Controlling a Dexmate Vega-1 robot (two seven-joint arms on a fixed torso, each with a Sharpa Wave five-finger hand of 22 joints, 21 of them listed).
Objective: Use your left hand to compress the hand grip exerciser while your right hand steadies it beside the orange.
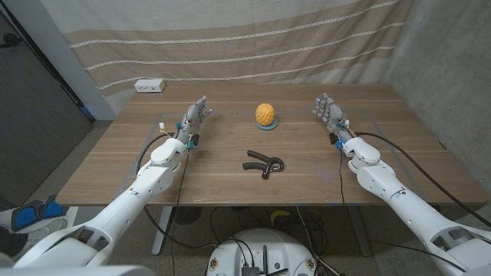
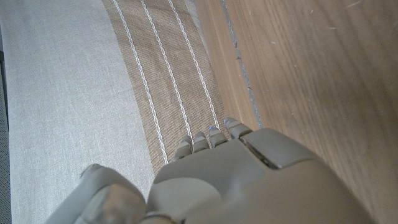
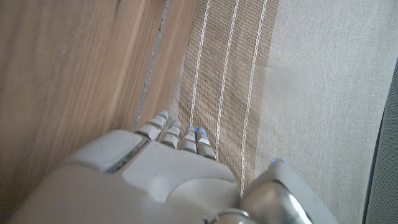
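A black hand grip exerciser [image 1: 263, 163] lies on the wooden table [image 1: 215, 176] near its middle. Behind it an orange [image 1: 265, 115] sits on a small teal ring. My left hand [image 1: 195, 117] is far to the exerciser's left, fingers stretched toward the curtain and holding nothing. My right hand [image 1: 330, 112] stands to the right of the orange, fingers also extended and empty. Each wrist view looks over the palm of its own hand, my left hand [image 2: 249, 180] and my right hand [image 3: 155, 177], toward the table's far edge and the curtain.
A white box [image 1: 149, 86] sits at the table's back left corner. A beige striped curtain [image 1: 230, 38] hangs behind the table. Thin cables run along both forearms.
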